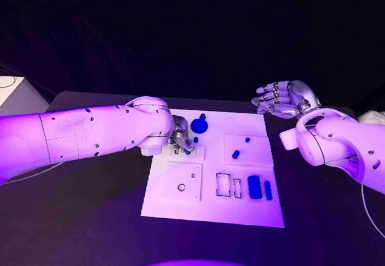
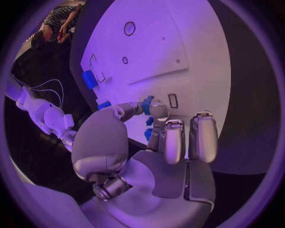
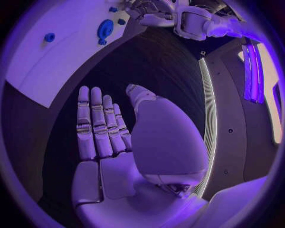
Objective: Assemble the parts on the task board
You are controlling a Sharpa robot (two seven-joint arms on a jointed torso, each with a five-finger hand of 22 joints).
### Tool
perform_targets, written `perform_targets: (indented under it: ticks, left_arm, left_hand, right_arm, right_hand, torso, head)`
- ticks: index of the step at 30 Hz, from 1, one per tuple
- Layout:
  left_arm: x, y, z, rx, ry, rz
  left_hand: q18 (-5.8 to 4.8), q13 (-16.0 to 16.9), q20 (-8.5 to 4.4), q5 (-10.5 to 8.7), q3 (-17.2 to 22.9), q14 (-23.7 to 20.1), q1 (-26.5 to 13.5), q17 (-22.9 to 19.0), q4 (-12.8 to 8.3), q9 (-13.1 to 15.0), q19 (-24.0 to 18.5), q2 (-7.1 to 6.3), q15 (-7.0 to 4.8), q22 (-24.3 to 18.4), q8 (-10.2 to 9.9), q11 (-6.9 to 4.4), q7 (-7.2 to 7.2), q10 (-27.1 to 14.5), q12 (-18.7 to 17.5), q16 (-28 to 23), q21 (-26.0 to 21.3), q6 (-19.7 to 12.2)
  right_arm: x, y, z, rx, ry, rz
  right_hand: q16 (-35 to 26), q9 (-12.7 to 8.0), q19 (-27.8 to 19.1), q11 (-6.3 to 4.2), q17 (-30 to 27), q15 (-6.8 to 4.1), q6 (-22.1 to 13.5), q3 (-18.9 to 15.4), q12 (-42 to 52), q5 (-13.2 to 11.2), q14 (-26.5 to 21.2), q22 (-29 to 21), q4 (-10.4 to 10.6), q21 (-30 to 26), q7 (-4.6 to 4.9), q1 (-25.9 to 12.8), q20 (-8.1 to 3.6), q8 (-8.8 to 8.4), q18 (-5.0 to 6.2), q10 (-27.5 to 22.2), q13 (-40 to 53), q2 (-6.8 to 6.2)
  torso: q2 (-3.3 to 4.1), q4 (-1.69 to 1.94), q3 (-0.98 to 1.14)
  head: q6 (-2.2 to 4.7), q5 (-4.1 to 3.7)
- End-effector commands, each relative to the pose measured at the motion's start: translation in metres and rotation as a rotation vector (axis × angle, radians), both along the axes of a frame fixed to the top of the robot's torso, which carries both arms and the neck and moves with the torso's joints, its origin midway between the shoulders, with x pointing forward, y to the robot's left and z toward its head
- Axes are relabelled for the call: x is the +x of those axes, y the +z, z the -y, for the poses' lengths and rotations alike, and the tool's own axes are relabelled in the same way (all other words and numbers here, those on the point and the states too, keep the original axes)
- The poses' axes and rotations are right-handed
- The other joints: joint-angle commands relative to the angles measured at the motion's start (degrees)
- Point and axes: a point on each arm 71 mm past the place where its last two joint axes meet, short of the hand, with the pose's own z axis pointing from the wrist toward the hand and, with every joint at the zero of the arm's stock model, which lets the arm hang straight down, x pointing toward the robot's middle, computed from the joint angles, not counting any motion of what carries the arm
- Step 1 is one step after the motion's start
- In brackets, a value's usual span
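Head view: left hand (image 1: 180, 141) down on the white task board (image 1: 213, 208) beside a round blue part (image 1: 199, 125); right hand (image 1: 285, 97) off the board, fingers straight, holding nothing.
Left wrist view: fingertips (image 2: 156, 110) pinching a small blue part (image 2: 147, 105).
Right wrist view: fingers (image 3: 95, 124) straight, nothing held.

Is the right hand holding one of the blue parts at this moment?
No. In the right wrist view the right hand lies flat with fingers straight and nothing in it, over the black table beside the task board.
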Motion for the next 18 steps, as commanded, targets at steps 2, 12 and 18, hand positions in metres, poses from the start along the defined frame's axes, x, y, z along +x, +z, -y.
perform_targets:
  ticks: [2,12,18]
  left_arm:
    - [-0.0018,-0.0081,-0.0043,0.036,0.014,-0.003]
    - [-0.0022,-0.0074,-0.0033,0.023,0.021,0.008]
    - [-0.0023,-0.0072,-0.0027,0.019,0.024,0.013]
  left_hand:
    - [-0.87,0.0,-0.06,0.21,10.5,6.1,1.0,15.1,-10.3,0.0,0.5,1.9,-0.46,0.2,0.1,-0.04,-1.19,0.3,0.1,0.2,0.4,1.4]
    - [-0.95,0.2,-0.09,0.22,10.7,6.1,0.9,15.1,-10.4,0.0,0.8,2.06,-0.48,0.7,0.2,-0.07,-1.2,0.5,0.3,0.2,0.5,1.5]
    - [-0.97,0.2,-0.1,0.21,10.8,6.1,0.8,15.1,-10.4,0.0,0.9,2.12,-0.49,0.8,0.2,-0.07,-1.21,0.5,0.3,0.2,0.6,1.5]
  right_arm:
    - [-0.0004,0.0002,-0.0016,-0.005,0.018,0.006]
    - [-0.0004,-0.0001,-0.0016,-0.005,0.019,0.006]
    - [-0.0004,-0.0004,-0.0017,-0.005,0.02,0.005]
  right_hand:
    - [-0.4,-0.1,-0.2,0.39,-0.1,-0.08,-0.4,0.3,0.2,0.4,-0.3,0.0,0.1,-0.2,2.57,-0.5,0.19,0.38,0.24,0.0,0.0,-0.02]
    - [-0.4,-0.1,-0.2,0.39,-0.1,-0.08,-0.4,0.3,0.2,0.4,-0.3,0.0,0.1,-0.2,2.57,-0.5,0.19,0.38,0.24,0.0,0.0,-0.02]
    - [-0.4,-0.1,-0.2,0.39,-0.1,-0.08,-0.4,0.3,0.2,0.4,-0.3,0.0,0.1,-0.2,2.57,-0.5,0.19,0.38,0.24,0.0,0.0,-0.02]
  torso:
    - [0.01,-0.01,0.05]
    - [0.0,0.08,0.01]
    - [-0.02,-0.01,0.02]
  head:
    - [-0.13,-0.03]
    - [-0.26,-0.01]
    - [-0.33,0.07]
